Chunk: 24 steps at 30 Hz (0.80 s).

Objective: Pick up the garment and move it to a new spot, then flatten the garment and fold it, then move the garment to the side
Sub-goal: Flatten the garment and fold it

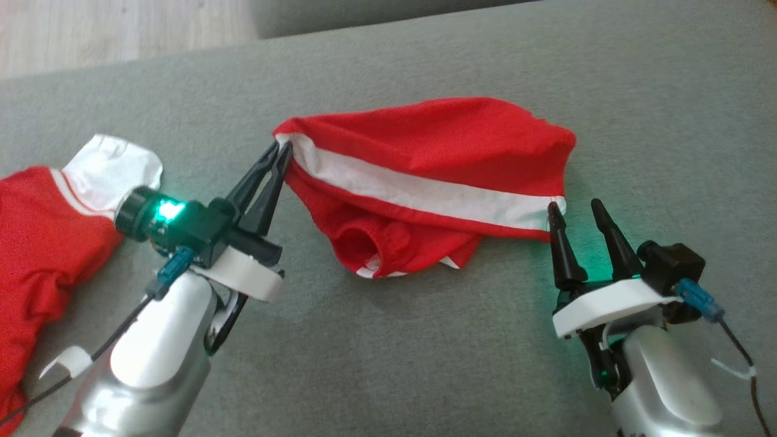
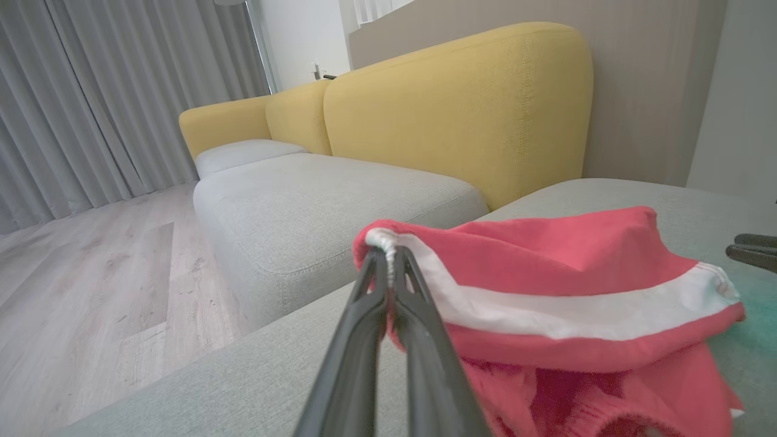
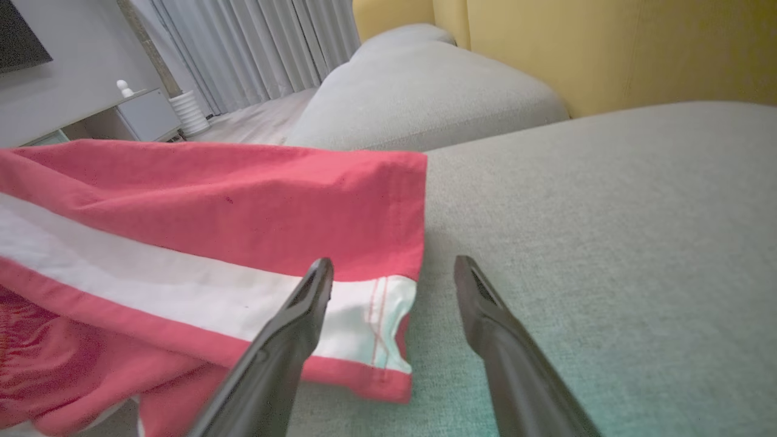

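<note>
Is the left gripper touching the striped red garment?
Touching. In the left wrist view, the left gripper is shut on the white-banded corner of the striped red garment.

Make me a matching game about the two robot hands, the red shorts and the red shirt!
Things:
1. left gripper
2. right gripper
3. red shorts
4. red shirt

States:
A. lying at the far left
B. open, at the shorts' right corner
C. shut on the shorts' left corner
D. lying between both grippers

Pairs: 1-C, 2-B, 3-D, 4-A
</note>
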### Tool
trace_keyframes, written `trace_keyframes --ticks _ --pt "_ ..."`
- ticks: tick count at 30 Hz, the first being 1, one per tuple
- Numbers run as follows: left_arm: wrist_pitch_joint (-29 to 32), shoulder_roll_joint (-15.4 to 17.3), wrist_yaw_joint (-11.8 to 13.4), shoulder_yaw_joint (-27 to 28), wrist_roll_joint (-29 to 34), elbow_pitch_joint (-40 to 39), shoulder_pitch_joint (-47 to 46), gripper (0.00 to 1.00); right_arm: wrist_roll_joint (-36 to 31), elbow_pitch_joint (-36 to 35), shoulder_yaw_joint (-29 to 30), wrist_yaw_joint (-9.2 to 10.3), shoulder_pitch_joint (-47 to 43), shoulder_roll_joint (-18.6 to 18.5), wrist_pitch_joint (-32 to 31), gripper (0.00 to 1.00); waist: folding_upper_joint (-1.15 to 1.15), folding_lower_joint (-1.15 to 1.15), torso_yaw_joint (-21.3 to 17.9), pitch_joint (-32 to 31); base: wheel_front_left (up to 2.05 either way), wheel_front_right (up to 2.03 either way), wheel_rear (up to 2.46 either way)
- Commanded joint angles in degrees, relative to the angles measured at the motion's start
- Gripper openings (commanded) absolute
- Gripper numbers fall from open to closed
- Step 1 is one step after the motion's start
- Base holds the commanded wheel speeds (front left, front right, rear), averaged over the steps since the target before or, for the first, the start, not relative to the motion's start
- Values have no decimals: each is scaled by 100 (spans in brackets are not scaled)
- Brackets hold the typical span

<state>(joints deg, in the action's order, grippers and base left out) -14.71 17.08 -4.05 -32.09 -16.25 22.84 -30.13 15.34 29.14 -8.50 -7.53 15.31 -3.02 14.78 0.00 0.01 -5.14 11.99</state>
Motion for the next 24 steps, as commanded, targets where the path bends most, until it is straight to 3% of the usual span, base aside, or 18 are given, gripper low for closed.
trace_keyframes --ticks 1,9,10,11,13,14,18,24 --pt "-29 163 23 237 66 -165 -349 0 140 7 -92 4 217 -53 22 100 0 -1 129 130 0 0 0" --pt "-29 114 -3 223 168 -122 -502 0 751 600 -516 4 542 -166 22 100 0 -1 290 243 0 0 0" --pt "-29 109 -6 221 178 -114 -509 0 838 642 -597 4 566 -185 22 89 0 -1 305 240 0 0 0" --pt "-29 104 -11 220 186 -108 -513 0 920 663 -681 4 582 -202 22 72 0 -1 318 235 0 0 0" --pt "-29 93 -21 220 195 -95 -509 0 1058 688 -851 4 593 -255 22 31 0 -1 335 212 0 0 0" --pt "-29 90 -24 221 201 -89 -502 0 1087 674 -922 4 594 -297 22 2 0 -1 340 197 0 0 0" --pt "-29 98 -26 262 220 -103 -479 0 1000 367 -790 4 568 -406 22 0 0 -1 337 142 0 0 0" --pt "-29 206 -86 316 349 -268 -794 0 970 -567 -101 4 888 -404 22 0 0 -1 228 271 0 0 0"
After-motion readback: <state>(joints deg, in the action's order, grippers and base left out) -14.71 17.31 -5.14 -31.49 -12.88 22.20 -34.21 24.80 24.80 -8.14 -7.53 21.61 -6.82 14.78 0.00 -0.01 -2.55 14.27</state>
